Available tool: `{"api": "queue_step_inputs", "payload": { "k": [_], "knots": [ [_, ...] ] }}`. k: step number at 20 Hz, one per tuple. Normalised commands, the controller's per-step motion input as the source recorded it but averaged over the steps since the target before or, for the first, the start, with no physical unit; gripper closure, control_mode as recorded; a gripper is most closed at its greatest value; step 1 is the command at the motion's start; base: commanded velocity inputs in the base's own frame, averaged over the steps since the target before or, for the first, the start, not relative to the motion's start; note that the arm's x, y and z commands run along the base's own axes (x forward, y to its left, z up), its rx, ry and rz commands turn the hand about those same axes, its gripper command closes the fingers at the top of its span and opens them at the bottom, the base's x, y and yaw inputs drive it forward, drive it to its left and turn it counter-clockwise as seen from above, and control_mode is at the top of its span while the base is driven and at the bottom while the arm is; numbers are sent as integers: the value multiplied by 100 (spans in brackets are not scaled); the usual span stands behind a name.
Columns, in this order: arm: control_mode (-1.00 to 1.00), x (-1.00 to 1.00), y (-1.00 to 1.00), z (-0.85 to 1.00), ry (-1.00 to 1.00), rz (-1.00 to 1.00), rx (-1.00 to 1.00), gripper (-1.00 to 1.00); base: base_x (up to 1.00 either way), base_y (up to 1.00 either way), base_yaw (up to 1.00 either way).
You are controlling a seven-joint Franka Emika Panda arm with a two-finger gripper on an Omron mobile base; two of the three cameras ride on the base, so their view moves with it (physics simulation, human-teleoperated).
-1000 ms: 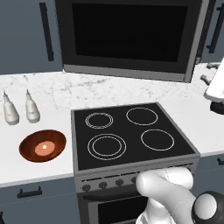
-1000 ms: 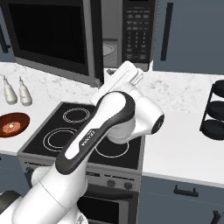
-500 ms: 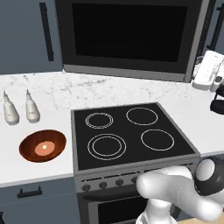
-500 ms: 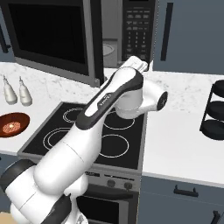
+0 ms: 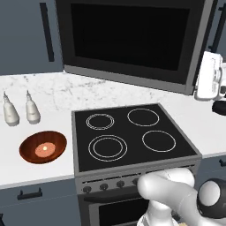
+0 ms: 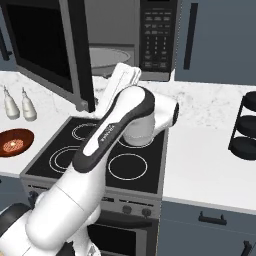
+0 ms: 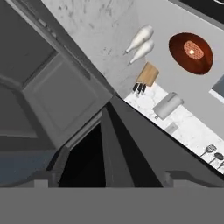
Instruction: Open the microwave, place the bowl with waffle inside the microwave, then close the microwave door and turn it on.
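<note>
Gripper (image 5: 211,79) sits at 3 o'clock by the swung-open microwave door (image 6: 50,47), fingers spread wide, holding nothing. Bowl (image 5: 43,147) with waffle (image 5: 44,148) at 8 o'clock on the counter (image 5: 26,170). Keypad writing's unreadable.

Flat, even rendered light across the kitchen, no hard glare anywhere. The white marbled bench (image 5: 132,95) reads bright, the microwave door (image 5: 132,37) stays a deep matte black with barely a reflection. Soft, faint shadows sit under the two pale bottles (image 5: 20,110). The glossy bowl (image 5: 43,147) carries a mild sheen. Edges look slightly soft and pixelated. In the hand view, the near dark surfaces are murky and hard to read.
</note>
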Motion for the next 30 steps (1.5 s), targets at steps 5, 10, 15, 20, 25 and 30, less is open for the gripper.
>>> {"api": "queue_step_inputs", "payload": {
  "k": [5, 10, 15, 20, 25, 30],
  "knots": [
    [-100, -100, 100, -7, -2, 17, -10, -100, 0, 0, 0],
    [-100, -100, 100, -15, 0, 17, -13, -100, 0, 0, 0],
    [-100, -65, 100, -13, 7, 7, -23, -100, 0, 0, 0],
    [-100, -3, 100, -33, 7, 4, -36, -100, 0, 0, 0],
    [-100, 75, 100, -36, 13, -2, -35, -100, 0, 0, 0],
    [-100, 93, 68, -59, 13, -3, -21, -100, 0, 0, 0]
  ]
}}
